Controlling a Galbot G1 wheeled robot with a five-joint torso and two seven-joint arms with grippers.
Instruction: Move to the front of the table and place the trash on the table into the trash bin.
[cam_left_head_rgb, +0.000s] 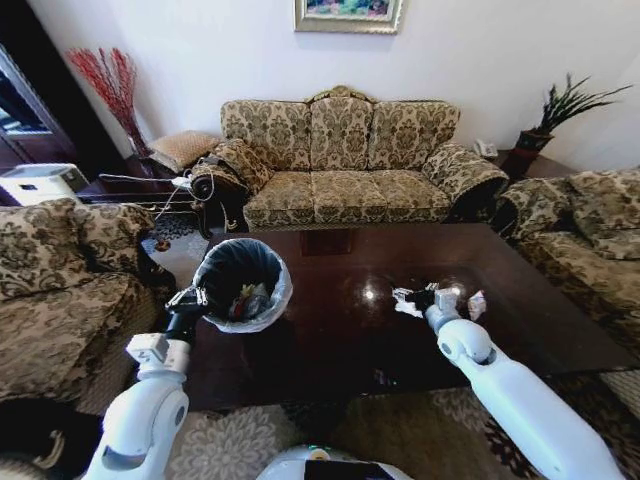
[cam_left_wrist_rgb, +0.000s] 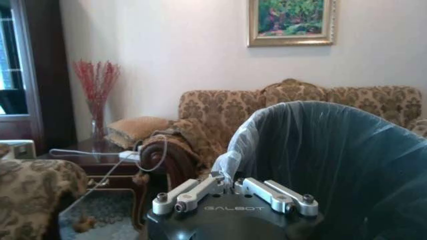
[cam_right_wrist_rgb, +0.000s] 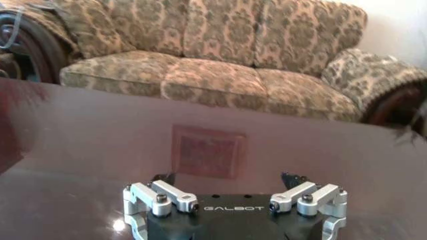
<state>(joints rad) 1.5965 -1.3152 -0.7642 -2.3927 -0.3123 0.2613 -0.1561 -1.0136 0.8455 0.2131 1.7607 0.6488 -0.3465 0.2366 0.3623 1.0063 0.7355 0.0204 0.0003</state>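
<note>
Head view shows the robot in front of the table (cam_left_head_rgb: 330, 330), a big dark shiny one that fills the middle of the frame. The left gripper (cam_left_head_rgb: 190, 300) is at the left middle of the frame, and it pinches the rim of the trash bin (cam_left_head_rgb: 243, 285), holding it up beside the table's left edge. In the left wrist view the fingers are pressed close together on the pale plastic at the bin's rim. Some bits of trash already lie inside the clear, whitish bag.

The right gripper (cam_left_head_rgb: 428, 298) reaches out over the table, right of the middle of the frame. Its tip is among the trash (cam_left_head_rgb: 405, 302), some white crumpled paper just to its left. A pinkish-white wrapper (cam_left_head_rgb: 477, 304) lies just to its right. In the right wrist view the fingers are spread wide apart, low over the shiny table top.

The step now looks like picking up a piece of trash. To do it well, the right gripper should go down until one paper wad sits between the two fingers, then squeeze gently. It should not push down hard, because the top is smooth and paper can slide away. The left gripper should keep the bin steady and level, so nothing spills out.
</note>
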